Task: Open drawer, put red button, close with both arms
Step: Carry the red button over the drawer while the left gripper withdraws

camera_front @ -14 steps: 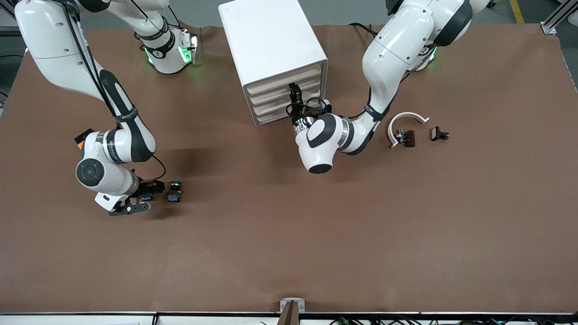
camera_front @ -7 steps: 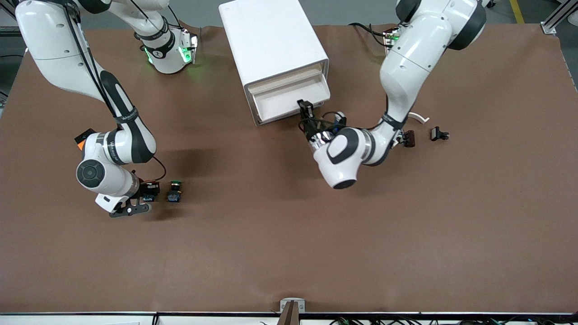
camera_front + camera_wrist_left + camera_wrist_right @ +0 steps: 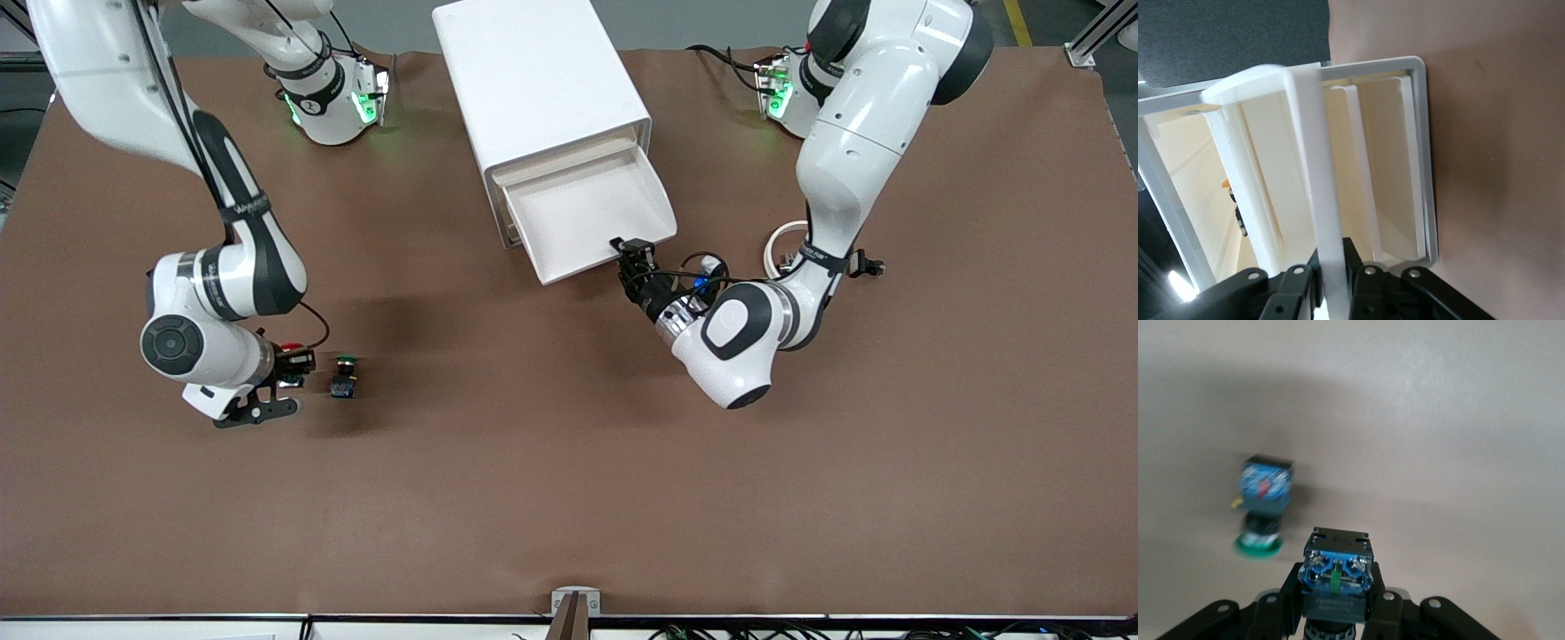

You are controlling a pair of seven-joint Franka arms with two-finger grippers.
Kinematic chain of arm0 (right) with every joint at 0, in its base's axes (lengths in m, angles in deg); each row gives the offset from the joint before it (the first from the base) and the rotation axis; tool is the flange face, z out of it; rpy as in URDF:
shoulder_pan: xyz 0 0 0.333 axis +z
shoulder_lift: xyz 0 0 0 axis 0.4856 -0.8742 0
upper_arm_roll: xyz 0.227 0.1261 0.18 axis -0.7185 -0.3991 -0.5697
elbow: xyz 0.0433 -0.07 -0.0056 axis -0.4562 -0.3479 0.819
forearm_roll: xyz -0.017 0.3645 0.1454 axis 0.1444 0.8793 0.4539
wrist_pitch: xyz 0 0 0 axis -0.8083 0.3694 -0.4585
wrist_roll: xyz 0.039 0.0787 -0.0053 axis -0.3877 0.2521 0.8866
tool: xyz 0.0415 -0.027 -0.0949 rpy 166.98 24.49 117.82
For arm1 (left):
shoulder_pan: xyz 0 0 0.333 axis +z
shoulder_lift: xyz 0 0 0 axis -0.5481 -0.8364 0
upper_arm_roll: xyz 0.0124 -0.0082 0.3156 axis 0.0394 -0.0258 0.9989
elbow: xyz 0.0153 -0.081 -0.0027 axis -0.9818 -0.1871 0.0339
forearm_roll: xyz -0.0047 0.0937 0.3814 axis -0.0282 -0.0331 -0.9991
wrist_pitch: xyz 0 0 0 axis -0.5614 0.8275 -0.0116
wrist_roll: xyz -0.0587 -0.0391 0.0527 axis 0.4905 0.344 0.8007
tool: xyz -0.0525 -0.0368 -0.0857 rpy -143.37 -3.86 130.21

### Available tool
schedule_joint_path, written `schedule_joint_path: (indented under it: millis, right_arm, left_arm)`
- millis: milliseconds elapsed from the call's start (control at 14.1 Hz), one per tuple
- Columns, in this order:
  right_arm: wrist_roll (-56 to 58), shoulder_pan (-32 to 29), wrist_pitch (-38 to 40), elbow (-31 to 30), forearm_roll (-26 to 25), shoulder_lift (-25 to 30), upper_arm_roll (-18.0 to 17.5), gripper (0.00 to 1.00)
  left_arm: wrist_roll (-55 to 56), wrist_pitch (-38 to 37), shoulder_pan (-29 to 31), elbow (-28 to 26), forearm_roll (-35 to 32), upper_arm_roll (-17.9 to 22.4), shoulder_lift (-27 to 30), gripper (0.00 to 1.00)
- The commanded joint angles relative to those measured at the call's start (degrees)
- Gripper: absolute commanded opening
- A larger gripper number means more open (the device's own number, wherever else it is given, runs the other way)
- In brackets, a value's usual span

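Note:
The white cabinet stands mid-table near the arms' bases. One drawer is pulled far out toward the front camera and its tray is empty. My left gripper is shut on the drawer's front edge; the left wrist view shows the gripper clamping that edge. My right gripper, toward the right arm's end of the table, is shut on the red button and holds it just above the table. In the right wrist view the right gripper grips the button's blue-grey block.
The green-capped button lies on the table beside the right gripper, also seen in the right wrist view. A white curved piece and a small black part lie toward the left arm's end, by the left forearm.
The left gripper has pulled the drawer from nearly shut to far out, toward the front camera. The right gripper has lifted the red button slightly; its red cap now shows.

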Motion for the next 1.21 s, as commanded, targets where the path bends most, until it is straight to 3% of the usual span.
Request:
schedule_joint_path:
  millis: [0, 213, 426, 640, 853, 995, 1137]
  right_arm:
    - [-10.7, 5.49, 12.59, 4.44, -1.13, 4.02, 0.04, 0.16]
    - [-21.34, 11.55, 22.09, 8.58, 2.45, 6.58, -0.14, 0.16]
    - [-37.22, 17.52, 29.93, 14.03, 12.02, 6.67, -0.05, 0.16]
    - [-56.21, 24.73, 29.16, 15.27, 18.36, 6.58, -0.05, 0.16]
    - [-72.9, 30.19, 24.17, 15.62, 23.73, 6.14, 0.04, 0.16]
    - [-84.34, 33.53, 19.6, 15.54, 24.18, 5.18, 0.04, 0.16]
    - [-93.66, 36.52, 15.47, 15.54, 24.18, 3.08, 0.04, 0.14]
  left_arm:
    - [-5.87, 0.98, 1.41, 1.36, -0.42, 1.15, -0.07, 1.0]
    - [-6.24, 1.34, 1.84, 3.12, -0.77, 1.32, 0.11, 1.0]
    - [-6.41, 1.25, 2.02, 6.71, -2.09, 5.36, 1.25, 1.0]
    - [-9.64, 1.34, 2.11, 11.46, -6.74, 8.35, 2.21, 1.0]
    - [-28.13, 1.6, 2.02, 12.18, -7.81, 13.78, 5.02, 1.0]
    - [-41.86, 1.69, 0.97, 12.18, -11.65, 18.44, 7.22, 1.0]
    - [-46.56, 4.13, 0.88, 12.18, -17.96, 18.99, 7.31, 1.0]
